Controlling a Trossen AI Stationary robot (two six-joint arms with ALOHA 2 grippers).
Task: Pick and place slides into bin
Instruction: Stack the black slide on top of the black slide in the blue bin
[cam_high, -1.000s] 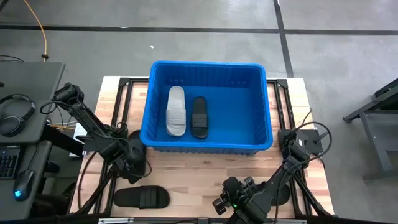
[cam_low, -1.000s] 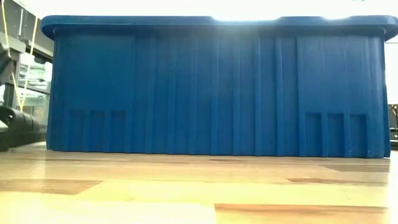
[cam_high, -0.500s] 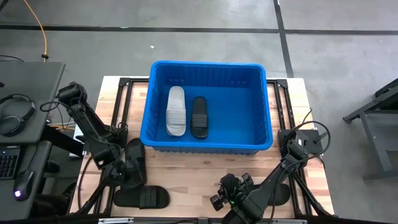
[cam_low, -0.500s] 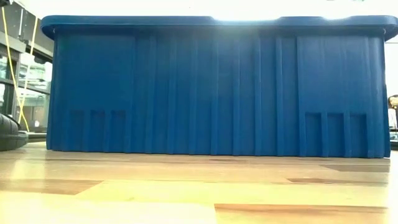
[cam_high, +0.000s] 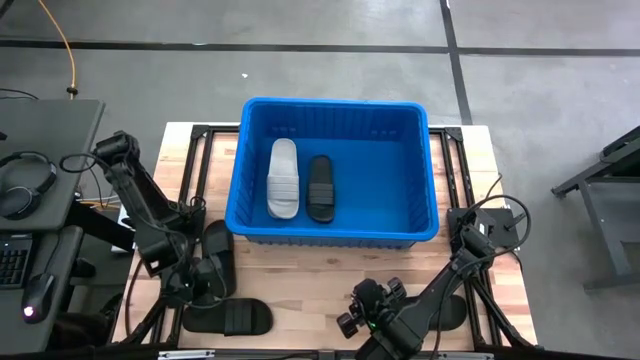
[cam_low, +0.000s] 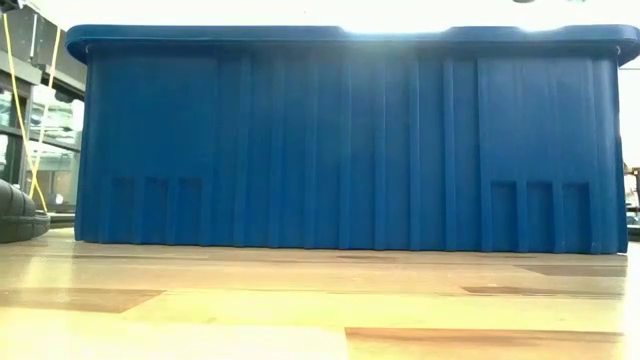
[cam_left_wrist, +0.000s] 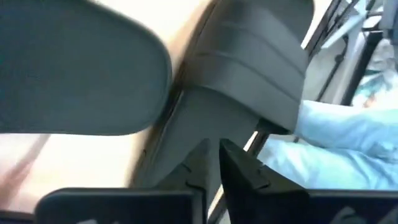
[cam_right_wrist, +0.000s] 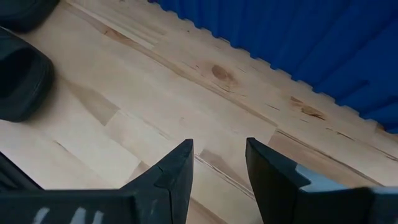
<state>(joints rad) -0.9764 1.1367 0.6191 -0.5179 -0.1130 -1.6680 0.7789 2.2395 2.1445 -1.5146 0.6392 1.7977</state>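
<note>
Bottom of the high view: right gripper (cam_high: 352, 318) high over bare counter (cam_high: 310, 270), jaws apart, gripping nothing. Lower left — left gripper (cam_high: 192, 290) down between two black slides, one (cam_high: 228, 317) near the frame's bottom edge, another (cam_high: 218, 252) beside the bin (cam_high: 432, 215); jaws nearly closed, whether they grip cannot be told. Farther up, inside the bin — a grey slide (cam_high: 283, 178) and a black slide (cam_high: 319, 188) side by side.

bin (cam_high: 420, 180): blue, on table | inside: grey slide (cam_high: 283, 178) beside black slide (cam_high: 319, 188) | two black slides (cam_high: 228, 316) outside, near front-left corner
</note>
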